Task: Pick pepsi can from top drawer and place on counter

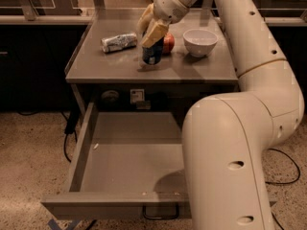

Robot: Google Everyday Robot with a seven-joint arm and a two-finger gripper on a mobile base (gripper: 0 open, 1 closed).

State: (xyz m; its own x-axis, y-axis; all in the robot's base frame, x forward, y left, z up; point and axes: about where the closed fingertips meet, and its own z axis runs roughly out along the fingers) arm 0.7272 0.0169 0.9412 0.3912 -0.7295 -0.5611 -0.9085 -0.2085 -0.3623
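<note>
— Where is the pepsi can?
— Upper middle of the frame. The pepsi can (152, 56) stands upright on the counter (110, 65), with its shadow right under it.
— And the claw?
— The gripper (151, 36) reaches down from the top of the frame. Its cream fingers (156, 31) are closed on the can's upper part.
— What else is up there?
— A crushed silvery can (119, 42) lies on its side to the left, apart from the blue one. A red apple (169, 43) sits just right of the gripper, partly hidden by it. A white bowl (200, 41) stands further right.
— The drawer?
— The top drawer (129, 152) is pulled open across the lower half. The robot arm (225, 152) covers its right side.
</note>
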